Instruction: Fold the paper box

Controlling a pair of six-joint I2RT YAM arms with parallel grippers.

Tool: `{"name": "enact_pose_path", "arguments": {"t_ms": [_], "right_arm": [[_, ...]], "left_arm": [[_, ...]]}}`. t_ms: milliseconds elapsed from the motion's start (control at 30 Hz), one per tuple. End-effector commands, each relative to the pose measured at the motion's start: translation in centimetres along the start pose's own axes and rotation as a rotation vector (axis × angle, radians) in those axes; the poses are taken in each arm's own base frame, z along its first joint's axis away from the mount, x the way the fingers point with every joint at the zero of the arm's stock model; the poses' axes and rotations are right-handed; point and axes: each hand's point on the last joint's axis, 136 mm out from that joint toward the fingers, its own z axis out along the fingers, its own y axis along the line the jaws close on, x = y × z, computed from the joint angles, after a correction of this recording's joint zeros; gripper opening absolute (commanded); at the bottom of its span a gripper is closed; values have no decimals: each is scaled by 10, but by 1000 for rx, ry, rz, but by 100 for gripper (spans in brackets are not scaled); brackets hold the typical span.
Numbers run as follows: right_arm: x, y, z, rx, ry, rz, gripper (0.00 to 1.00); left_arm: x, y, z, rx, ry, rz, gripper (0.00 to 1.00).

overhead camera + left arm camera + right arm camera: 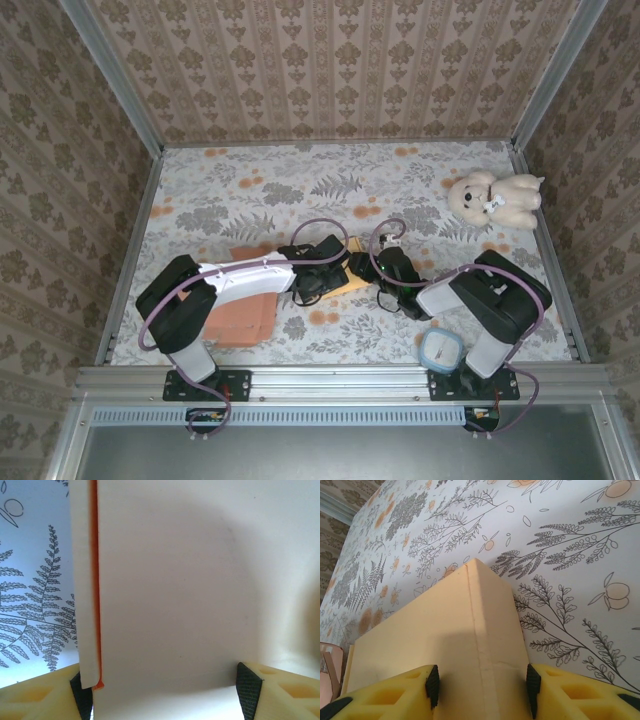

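We see L hand (pixel 164 697) squeezing the paper box (pixel 445 630) & R hand opening at its edge, over the flowery worktop (pixel 250 190).

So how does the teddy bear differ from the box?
The teddy bear is fluffy and rounded; the paper box has flat panels and a sharp crease. The teddy bear lies alone in the far right corner of the table; the paper box sits in the middle between the left gripper and right gripper. Both are pale.
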Motion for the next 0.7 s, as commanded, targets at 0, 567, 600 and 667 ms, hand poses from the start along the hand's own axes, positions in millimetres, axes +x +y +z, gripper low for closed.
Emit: {"name": "enact_pose_path", "arguments": {"t_ms": [0, 567, 600, 667], "right_arm": [[32, -27, -12, 94, 127, -57, 52], [19, -22, -47, 142, 150, -236, 54], [14, -17, -51, 124, 135, -238, 54], [17, -15, -54, 114, 149, -248, 53]], "left_arm": [[-3, 10, 5, -14, -11, -29, 74], [-7, 17, 1, -30, -26, -22, 73], [-7, 17, 1, -30, -26, -22, 73], [-8, 17, 1, -29, -27, -22, 73]]}}
